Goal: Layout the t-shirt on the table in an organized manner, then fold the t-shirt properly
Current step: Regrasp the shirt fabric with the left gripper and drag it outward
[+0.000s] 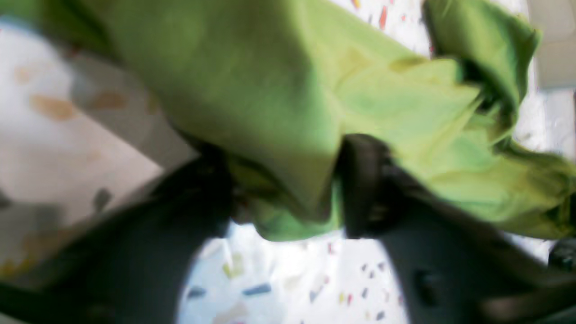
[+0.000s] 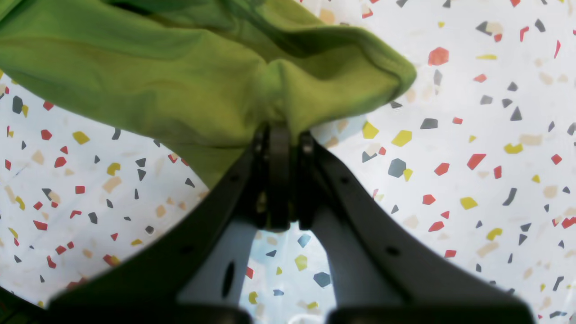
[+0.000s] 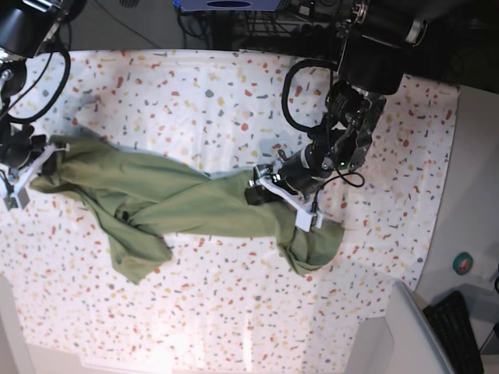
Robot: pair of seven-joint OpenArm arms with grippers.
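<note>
Base view: we see the t-shirt [image 3: 179,204] stretched rumpled across the bench [image 3: 234,93]. Right fingers [image 2: 280,135] clench one bunched end. Left fingers [image 1: 364,180] straddle a fold; grip we cannot tell.

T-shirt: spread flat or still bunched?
Bunched. The t-shirt stretches twisted and wrinkled across the table, sleeves crumpled, no fold made.

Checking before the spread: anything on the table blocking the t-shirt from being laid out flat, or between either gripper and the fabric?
Nothing visible. Both grippers are already at the t-shirt: the right gripper is shut on a bunch of fabric, and cloth sits between the left gripper's jaws. The table around the shirt shows only its speckled cloth.
</note>
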